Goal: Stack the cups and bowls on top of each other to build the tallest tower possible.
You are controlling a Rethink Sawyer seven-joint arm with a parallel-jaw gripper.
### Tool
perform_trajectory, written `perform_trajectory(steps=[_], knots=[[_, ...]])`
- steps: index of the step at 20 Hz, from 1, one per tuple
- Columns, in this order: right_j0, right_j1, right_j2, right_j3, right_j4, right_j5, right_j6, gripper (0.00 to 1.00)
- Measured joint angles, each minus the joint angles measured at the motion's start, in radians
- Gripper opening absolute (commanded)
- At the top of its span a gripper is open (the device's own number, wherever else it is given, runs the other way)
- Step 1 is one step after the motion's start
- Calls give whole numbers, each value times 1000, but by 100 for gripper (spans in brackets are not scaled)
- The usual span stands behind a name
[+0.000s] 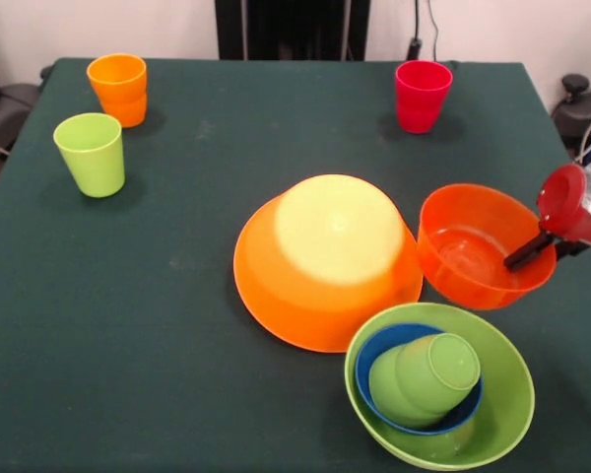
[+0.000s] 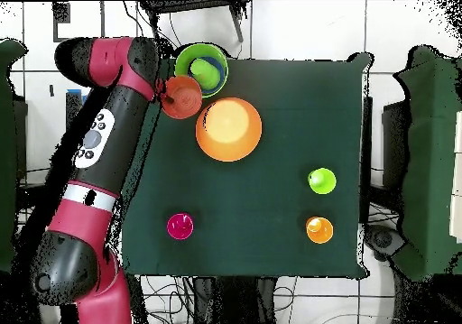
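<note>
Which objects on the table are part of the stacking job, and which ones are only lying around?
Part of the job:
- big orange bowl, upside down
- small red-orange bowl, gripper at its rim
- light green bowl holding a blue bowl and a green cup
- orange cup, lime cup, red-pink cup

Lying about:
- nothing visible on the table

arm: red-pink shell, black joints | grey oval control panel | white band | fingers: dark, seemingly black

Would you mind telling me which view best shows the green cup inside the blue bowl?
The front view: the green cup lies tilted in the blue bowl, base up. Overhead, the cup is just a small green patch.
</note>
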Motion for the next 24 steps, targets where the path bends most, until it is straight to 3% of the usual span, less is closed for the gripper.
perform_trajectory(steps=[5, 12, 17, 24], knots=[[-34, 0, 1, -14, -28, -83, 0, 0], [-121, 1, -28, -94, -24, -91, 0, 0], [-206, 1, -95, -191, 33, -86, 2, 0], [-252, 1, -168, -252, 126, -55, 10, 0]])
